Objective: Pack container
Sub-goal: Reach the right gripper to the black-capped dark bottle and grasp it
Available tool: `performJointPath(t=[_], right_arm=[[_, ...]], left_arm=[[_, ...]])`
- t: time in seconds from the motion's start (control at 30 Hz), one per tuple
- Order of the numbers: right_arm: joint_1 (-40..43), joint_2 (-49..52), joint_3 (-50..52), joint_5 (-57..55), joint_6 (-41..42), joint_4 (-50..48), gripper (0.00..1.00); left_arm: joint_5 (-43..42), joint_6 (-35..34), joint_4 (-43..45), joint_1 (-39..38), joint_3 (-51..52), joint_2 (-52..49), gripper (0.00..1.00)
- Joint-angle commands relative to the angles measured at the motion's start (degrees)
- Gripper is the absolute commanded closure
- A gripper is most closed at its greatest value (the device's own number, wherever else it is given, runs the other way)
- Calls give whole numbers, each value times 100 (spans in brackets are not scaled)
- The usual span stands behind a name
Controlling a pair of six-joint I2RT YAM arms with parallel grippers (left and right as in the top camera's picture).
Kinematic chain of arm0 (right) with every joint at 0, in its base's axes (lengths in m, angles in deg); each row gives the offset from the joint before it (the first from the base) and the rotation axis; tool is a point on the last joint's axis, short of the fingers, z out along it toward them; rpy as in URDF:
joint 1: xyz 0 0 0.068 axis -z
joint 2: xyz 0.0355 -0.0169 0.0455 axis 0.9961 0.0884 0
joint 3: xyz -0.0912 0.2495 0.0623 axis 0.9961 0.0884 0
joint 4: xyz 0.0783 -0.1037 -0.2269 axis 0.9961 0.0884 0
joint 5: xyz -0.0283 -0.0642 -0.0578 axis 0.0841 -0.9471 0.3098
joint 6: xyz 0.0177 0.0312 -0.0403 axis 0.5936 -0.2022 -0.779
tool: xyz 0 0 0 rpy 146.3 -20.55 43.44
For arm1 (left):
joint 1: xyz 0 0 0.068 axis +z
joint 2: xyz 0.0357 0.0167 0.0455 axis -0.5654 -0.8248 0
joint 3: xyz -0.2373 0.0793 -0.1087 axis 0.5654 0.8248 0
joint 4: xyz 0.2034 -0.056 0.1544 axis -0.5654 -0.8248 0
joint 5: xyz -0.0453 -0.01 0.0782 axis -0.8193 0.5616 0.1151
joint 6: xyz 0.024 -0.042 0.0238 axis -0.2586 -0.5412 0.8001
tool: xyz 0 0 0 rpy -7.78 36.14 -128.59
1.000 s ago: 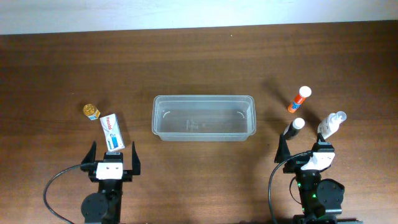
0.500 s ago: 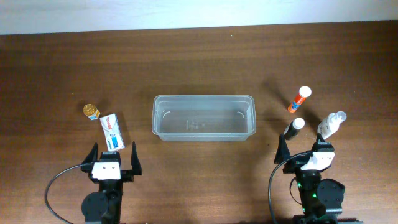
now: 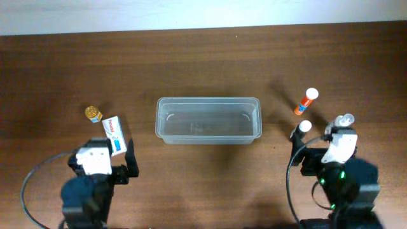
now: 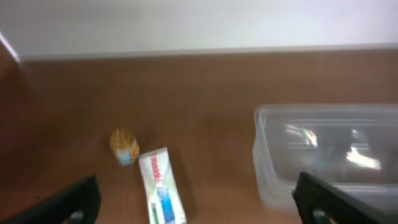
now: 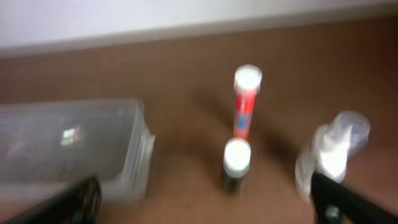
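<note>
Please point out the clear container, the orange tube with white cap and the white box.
clear container (image 3: 208,99), overhead view, on its far rim.
orange tube (image 3: 303,104), overhead view, on its orange body.
white box (image 3: 114,133), overhead view, on its printed top.

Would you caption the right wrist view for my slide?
Open right gripper facing orange tube, dark bottle, clear bottle and the container.

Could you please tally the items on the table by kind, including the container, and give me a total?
Clear container: 1
White-and-blue box: 1
Small yellow jar: 1
Bottles and tubes: 3 (orange tube, dark bottle with a white cap, clear bottle)
Total: 6
</note>
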Motion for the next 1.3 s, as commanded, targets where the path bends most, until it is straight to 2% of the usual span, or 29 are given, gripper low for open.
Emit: performJointPath(t=[0.0, 0.17, 0.3, 0.43, 0.57, 0.97, 1.07, 1.13, 1.27], right_arm=[[39, 1296, -1397, 101, -42, 994, 2], [39, 2922, -2868, 103, -44, 2597, 2], [46, 3858, -3434, 55, -39, 3139, 2], [48, 4485, -3464, 57, 452, 3106, 1], [50, 5204, -3464, 52, 557, 3086, 2], [50, 6763, -3462, 52, 1427, 2546, 1], [50, 6889, -3460, 50, 1473, 2433, 10], [50, 6946, -3460, 46, 1473, 2413, 21], [50, 6959, -3453, 9, 1471, 2413, 37]], left_arm=[[-85, -55, -774, -2, -1032, -962, 0], [-345, 127, -2079, -2, -2177, -2343, 0], [-789, 275, -2835, -2, -2817, -3390, 0], [-787, 273, -3003, -2, -3014, -4033, 0], [-776, 273, -2997, 0, -3014, -4380, 0], [-765, 275, -2979, -2, -3014, -4492, 0], [-765, 275, -2979, -2, -3014, -4492, 0], [-765, 275, -2977, -2, -3014, -4492, 0], [-765, 275, -2944, -2, -3014, -4492, 0]])
